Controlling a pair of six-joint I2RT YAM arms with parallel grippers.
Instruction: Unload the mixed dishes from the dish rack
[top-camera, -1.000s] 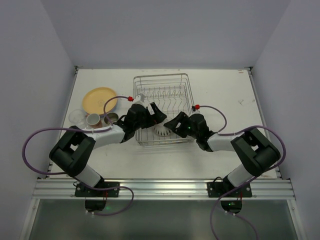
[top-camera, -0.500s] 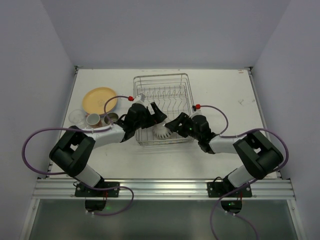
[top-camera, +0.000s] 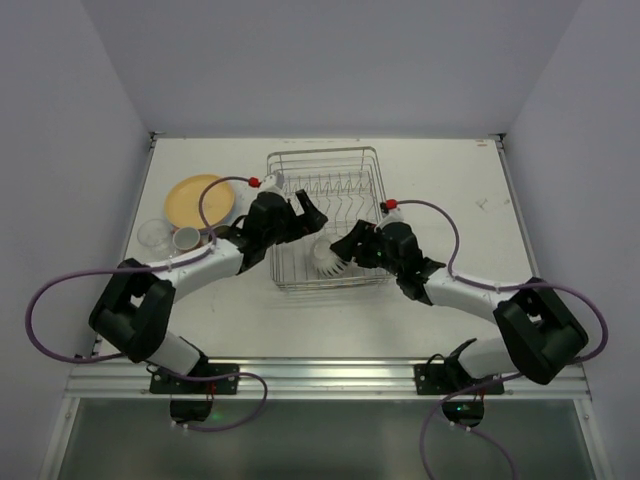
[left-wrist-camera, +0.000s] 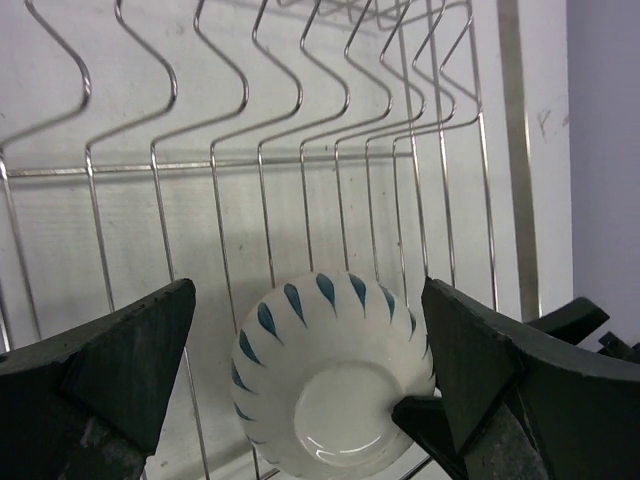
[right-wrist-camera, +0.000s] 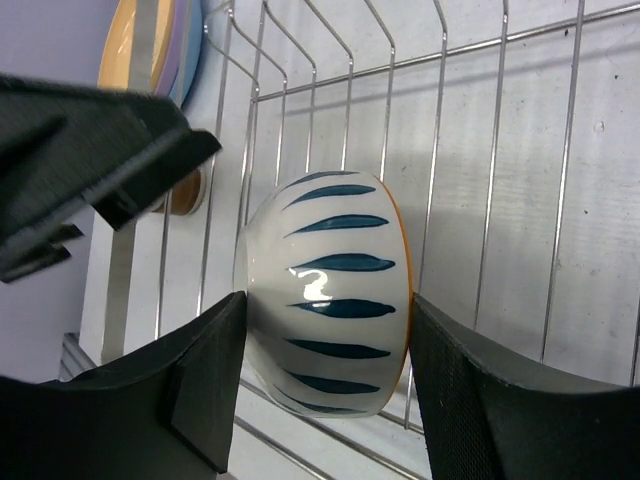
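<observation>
The white bowl (left-wrist-camera: 330, 380) with blue leaf marks sits inside the dish rack (top-camera: 372, 160), at the near side, about in the middle. It is tipped over on its side. Its flat foot points left and its open mouth, with a thin orange edge, points right. A bowl is round, so it has no real long side. The line from its foot to its mouth runs left to right.

The right gripper (right-wrist-camera: 327, 300) has its two black fingers (right-wrist-camera: 210, 380) around the bowl. One finger is at the foot and the other is at the rim. Both look like they are touching it, so the bowl is pinched from end to end.

The left gripper (left-wrist-camera: 310, 290) hangs over the rack just left of the bowl. Its fingers are spread wide and it holds nothing.

The bowl looks hard, shiny and probably light. It could break if it fell, and the smooth side could slip. The curved wall may slide out of a foot-to-rim squeeze, so a firm and slow hold seems best. The rack wires are close under it and might catch the rim.

A yellow-orange plate (top-camera: 195, 200) and some cups (top-camera: 185, 238) sit on the table, left of the rack
</observation>
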